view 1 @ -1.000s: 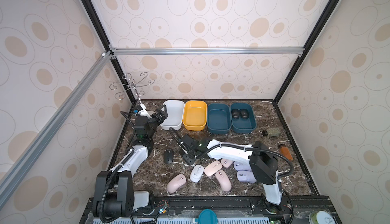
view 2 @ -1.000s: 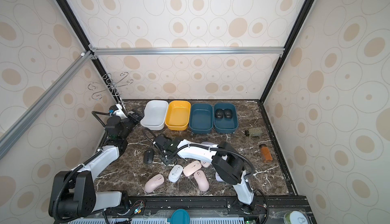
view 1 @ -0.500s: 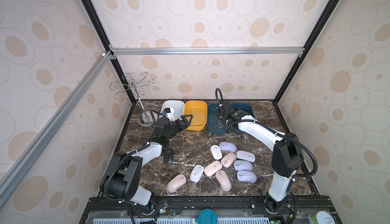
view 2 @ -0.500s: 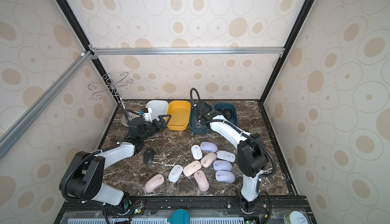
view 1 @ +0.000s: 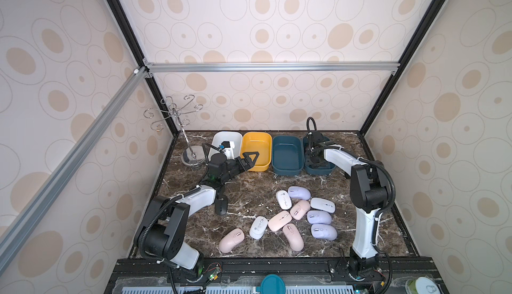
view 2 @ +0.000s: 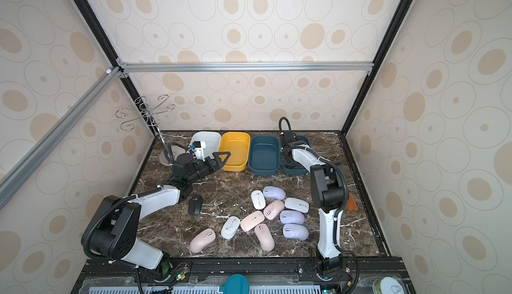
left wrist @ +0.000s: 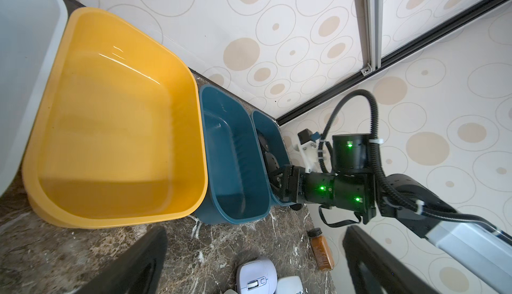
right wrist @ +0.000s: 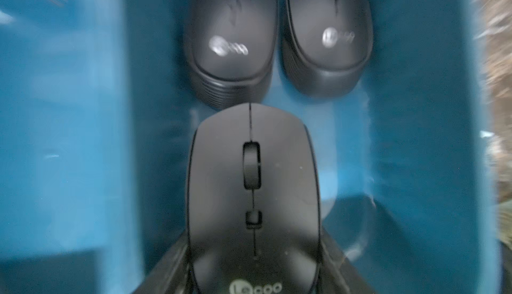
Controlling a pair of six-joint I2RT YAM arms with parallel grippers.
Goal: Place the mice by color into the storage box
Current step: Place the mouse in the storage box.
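Bins (view 1: 256, 151) in row at rear; loose mice (view 1: 299, 209) before them; hook stand (view 1: 191, 158) rear left.
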